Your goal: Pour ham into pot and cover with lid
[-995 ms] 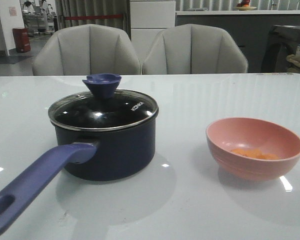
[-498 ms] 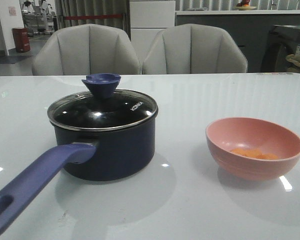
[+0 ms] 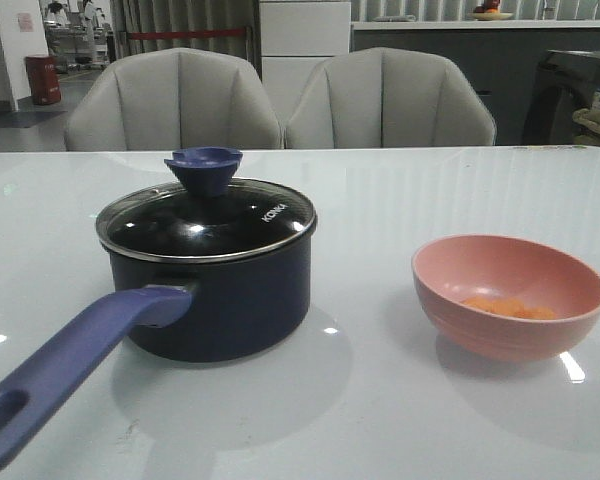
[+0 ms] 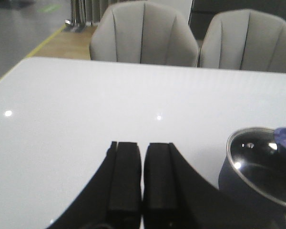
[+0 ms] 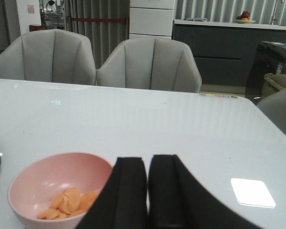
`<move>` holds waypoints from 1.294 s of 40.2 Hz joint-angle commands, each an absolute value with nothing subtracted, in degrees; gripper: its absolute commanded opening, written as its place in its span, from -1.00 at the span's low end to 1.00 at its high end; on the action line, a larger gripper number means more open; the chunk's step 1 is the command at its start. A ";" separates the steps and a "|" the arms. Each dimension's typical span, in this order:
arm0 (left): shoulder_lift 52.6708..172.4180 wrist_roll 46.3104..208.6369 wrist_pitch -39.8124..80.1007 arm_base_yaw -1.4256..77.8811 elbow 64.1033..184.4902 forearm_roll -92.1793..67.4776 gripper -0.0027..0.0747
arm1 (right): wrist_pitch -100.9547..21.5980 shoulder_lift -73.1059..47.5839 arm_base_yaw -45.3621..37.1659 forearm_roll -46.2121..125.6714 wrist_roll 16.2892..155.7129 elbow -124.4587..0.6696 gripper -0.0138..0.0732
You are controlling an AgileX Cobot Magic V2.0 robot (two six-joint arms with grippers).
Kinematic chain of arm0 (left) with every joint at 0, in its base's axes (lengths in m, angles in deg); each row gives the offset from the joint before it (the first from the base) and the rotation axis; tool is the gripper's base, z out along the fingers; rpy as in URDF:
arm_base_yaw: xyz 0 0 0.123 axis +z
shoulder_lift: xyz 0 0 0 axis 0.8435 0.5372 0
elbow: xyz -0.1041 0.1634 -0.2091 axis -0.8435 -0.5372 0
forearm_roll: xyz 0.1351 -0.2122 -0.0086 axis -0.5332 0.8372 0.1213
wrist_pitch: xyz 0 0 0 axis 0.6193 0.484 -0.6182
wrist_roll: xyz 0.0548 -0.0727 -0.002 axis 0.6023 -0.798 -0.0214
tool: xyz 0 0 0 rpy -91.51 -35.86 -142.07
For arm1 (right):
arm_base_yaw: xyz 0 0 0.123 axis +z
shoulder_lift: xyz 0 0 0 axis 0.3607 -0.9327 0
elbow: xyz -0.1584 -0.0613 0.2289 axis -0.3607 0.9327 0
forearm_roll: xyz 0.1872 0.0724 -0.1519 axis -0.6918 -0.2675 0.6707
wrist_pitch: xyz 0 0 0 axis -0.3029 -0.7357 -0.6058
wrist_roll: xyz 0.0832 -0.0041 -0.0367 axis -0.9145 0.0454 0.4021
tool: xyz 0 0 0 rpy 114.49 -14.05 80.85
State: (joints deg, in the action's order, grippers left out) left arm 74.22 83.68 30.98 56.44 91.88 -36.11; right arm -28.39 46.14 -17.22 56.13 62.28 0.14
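While lidded, pot (image 3: 220,300) contents unseen.

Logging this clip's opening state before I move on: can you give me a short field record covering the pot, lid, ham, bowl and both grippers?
pot: on the table, handle pointing toward the camera on the left
lid: seated on the pot, knob up
ham: orange pieces lying in the pink bowl
pink bowl: upright on the table, right of the pot, apart from it
left gripper: shut, holding nothing, above the table beside the pot
right gripper: shut, holding nothing, near the bowl
task state: pouring not yet begun
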 commanded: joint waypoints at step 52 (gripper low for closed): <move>80.19 83.79 33.44 56.54 94.20 -34.58 0.56 | -23.57 47.21 -17.53 56.80 62.41 0.59 -0.26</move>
State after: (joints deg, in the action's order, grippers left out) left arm 78.51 83.68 35.03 56.44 91.02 -34.25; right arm -28.39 46.14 -17.22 56.13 62.28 0.14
